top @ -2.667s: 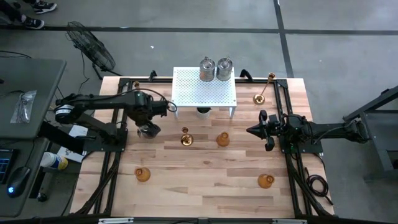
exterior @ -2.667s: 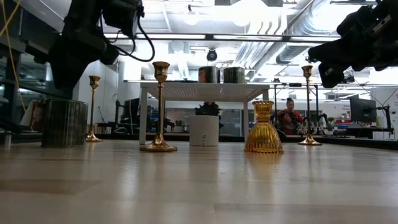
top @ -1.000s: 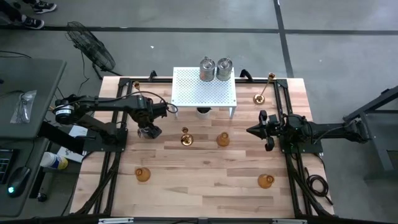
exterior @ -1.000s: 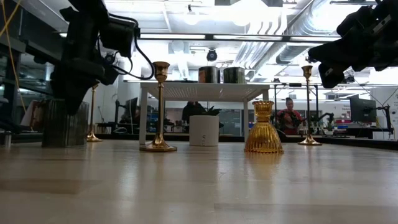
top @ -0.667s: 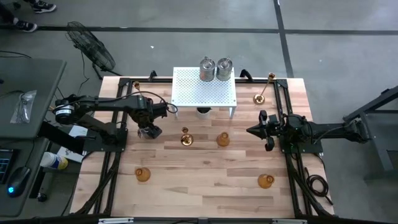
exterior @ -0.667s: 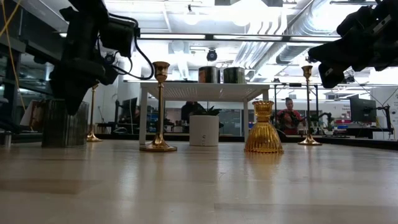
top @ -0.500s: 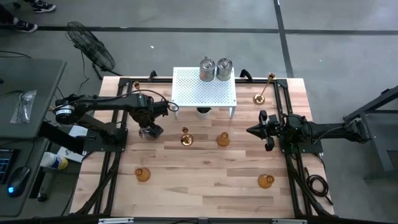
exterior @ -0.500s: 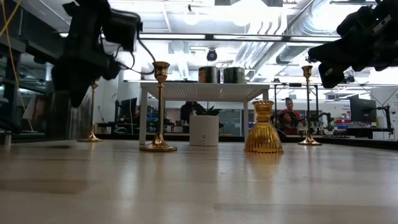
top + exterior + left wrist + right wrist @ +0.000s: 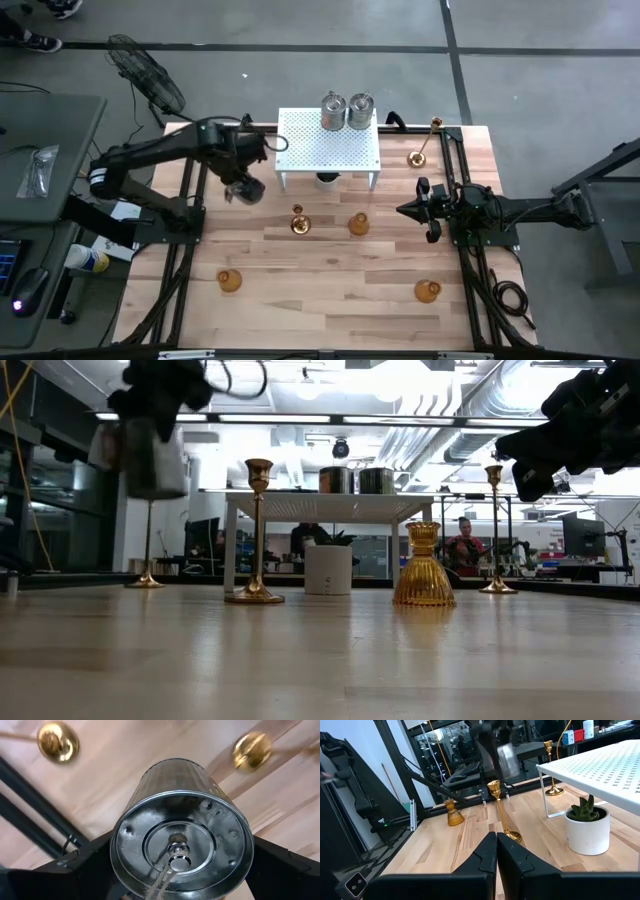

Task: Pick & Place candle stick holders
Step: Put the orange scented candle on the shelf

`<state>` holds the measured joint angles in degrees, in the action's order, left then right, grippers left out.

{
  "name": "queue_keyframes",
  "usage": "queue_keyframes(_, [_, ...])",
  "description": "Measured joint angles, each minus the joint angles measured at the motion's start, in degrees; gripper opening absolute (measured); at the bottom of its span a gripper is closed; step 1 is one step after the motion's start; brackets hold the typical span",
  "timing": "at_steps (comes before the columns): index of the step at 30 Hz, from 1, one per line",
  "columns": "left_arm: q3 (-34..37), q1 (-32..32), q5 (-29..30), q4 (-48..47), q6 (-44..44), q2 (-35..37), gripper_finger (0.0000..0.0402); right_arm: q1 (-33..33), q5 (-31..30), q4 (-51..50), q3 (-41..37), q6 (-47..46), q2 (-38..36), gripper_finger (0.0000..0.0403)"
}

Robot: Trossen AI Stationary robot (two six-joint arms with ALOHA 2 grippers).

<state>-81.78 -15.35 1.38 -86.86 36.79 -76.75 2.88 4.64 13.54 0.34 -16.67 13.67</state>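
Silvery-grey jar-like holder (image 9: 182, 837) filling the middle, seen end-on, with concentric rings and a small shiny knob at the centre of its round face. Clamped between two dark fingers (image 9: 82, 870) of the left gripper (image 9: 182, 870), one pressed against each side of the wall. Beyond, light wooden table (image 9: 125, 750) with two round gold candlestick bases (image 9: 59, 741), well apart, and a dark frame bar (image 9: 30, 820) crossing it.
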Motion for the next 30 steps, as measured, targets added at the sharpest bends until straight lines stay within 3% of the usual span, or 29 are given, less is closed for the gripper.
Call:
queue_keyframes(14, [-25.36,-2.77,4.83,-3.18,-4.92,-14.63,0.0349,0.01,0.00,-0.02,0.00,-0.01,-0.02,0.0004])
queue_keyframes(30, [-43.06,-13.02,9.63,-3.01,-11.25,-28.19,0.0349,0.01,0.00,-0.01,-0.01,0.00,0.00,0.0003])
